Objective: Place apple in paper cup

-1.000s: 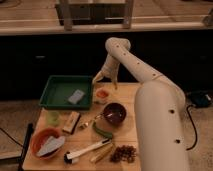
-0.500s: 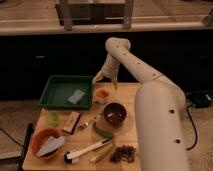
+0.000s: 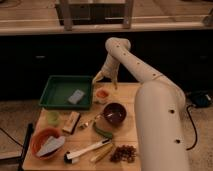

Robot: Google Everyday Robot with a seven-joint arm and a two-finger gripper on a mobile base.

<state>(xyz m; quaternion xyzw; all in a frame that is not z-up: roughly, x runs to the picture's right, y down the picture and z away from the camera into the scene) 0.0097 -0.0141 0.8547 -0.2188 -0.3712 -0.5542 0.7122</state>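
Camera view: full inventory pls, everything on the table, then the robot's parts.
apple: 1, orange-red, in the paper cup's mouth
paper cup: 1, white, just right of the tray
tray: 1, green, back left
pad: 1, grey-blue, in the tray
bowl: 1, dark maroon, in front of the paper cup
green cup: 1, pale green, in front of the tray
small box: 1, tan, right of the green cup
long vegetable: 1, green, in front of the bowl
orange bowl: 1, front left, holds something pale
utensil: 1, white, front edge
cluster: 1, dark brown, front right
table: 1, wooden
arm: 1, white, right side
gripper: 1, pale, directly above the paper cup
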